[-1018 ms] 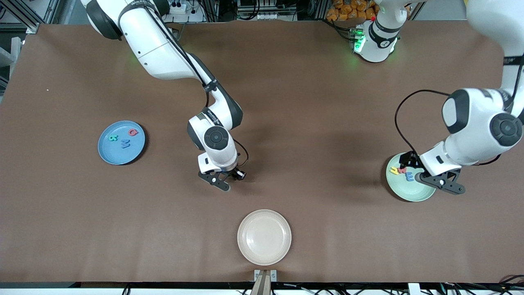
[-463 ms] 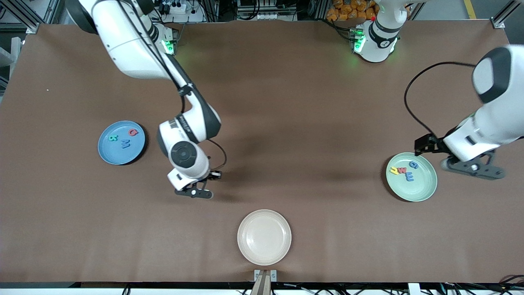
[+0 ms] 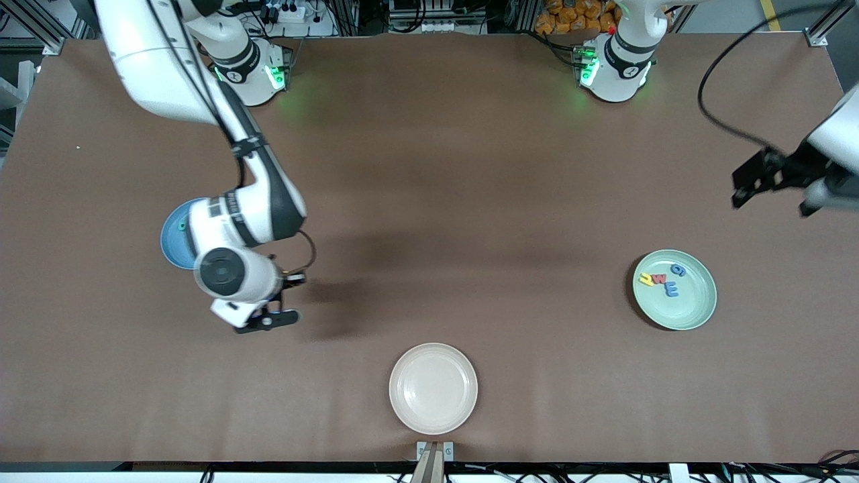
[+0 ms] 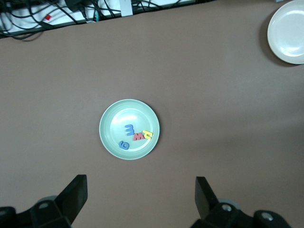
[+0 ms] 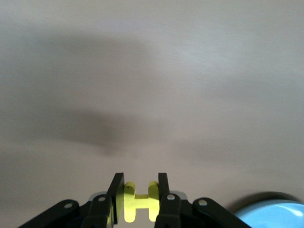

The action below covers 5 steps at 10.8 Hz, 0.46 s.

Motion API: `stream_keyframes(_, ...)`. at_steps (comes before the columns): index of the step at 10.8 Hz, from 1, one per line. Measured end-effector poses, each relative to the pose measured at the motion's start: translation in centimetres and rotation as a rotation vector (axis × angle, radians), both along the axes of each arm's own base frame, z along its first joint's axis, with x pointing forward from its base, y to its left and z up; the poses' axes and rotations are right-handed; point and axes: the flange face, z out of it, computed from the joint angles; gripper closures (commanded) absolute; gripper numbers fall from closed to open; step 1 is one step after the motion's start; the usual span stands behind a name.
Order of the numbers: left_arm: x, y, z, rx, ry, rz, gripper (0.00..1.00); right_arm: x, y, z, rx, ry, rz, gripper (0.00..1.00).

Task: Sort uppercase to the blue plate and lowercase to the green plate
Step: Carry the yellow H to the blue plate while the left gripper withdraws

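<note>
Right wrist view shows you the right gripper [image 5: 137, 199] clamping the blocky yellow foam H [image 5: 137, 203] beside the round blue plate [image 5: 270, 214]; your left gripper [image 4: 141, 199] gapes over the smooth brown counter [image 4: 213, 95].

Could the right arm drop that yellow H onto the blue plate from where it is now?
Probably yes. The right hand holds the H over bare table just beside the blue plate, with nothing standing between them. The arm's own wrist hides most of the plate.
</note>
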Motion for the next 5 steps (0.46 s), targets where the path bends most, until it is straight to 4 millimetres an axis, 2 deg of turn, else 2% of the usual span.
stream_keyframes(2,-1.1,0.5,2.5,-0.011,-0.028,0.033,0.00,-0.6,-5.0,-0.1,0.002,0.038,0.048,0.88)
stream_keyframes(5,-1.9,2.4,3.7,-0.040,-0.037,0.072,0.00,-3.0,-11.2,-0.5,0.013,0.109,0.095,0.87)
